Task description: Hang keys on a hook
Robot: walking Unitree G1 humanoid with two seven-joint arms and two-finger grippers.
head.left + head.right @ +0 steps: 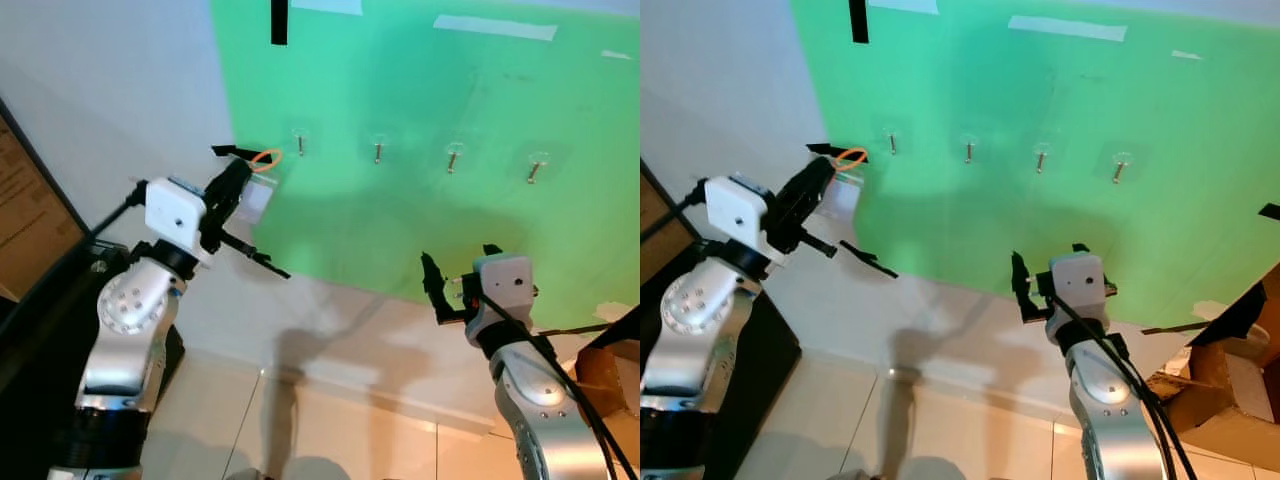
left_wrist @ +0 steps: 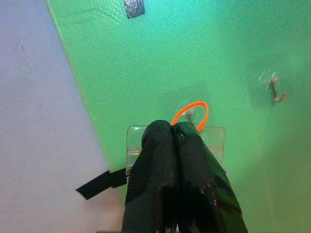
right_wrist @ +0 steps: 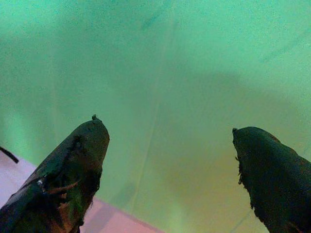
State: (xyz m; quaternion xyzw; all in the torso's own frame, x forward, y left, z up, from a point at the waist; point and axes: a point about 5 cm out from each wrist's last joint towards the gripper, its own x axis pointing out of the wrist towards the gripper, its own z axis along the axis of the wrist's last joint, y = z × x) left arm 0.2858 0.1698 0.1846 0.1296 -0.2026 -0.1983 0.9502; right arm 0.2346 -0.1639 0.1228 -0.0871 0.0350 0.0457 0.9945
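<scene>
Keys item: a clear flat tag (image 2: 214, 138) on an orange ring (image 2: 192, 112), pinched at the tip of the left gripper (image 2: 176, 131), whose two black fingers (image 2: 155, 160) are pressed together on it. In the left wrist view the tag shows on both sides behind the fingertips, and the ring rises just past them, in front of the leftmost hook (image 2: 188, 115) on the wall. In the head views the ring (image 1: 266, 158) sits at the left edge of the green sheet (image 1: 420, 100), just left of that hook (image 1: 299, 143). Left arm: raised, silver, white wrist block, reaching up toward the sheet. Right gripper (image 1: 462, 270): lower, on the robot's right, well apart from the keys; its fingers (image 3: 77, 165) stand spread, pointing at bare green sheet. Beyond the grippers: three more hooks in a row along the sheet, second (image 1: 378, 151), third (image 1: 452, 157), fourth (image 1: 534, 170), each on a clear round base. Farther up: black tape strip (image 1: 279, 20) at the sheet's top edge. Grey wall (image 1: 110, 80) left of the sheet. Cardboard box (image 1: 1240, 390) low on the right.
</scene>
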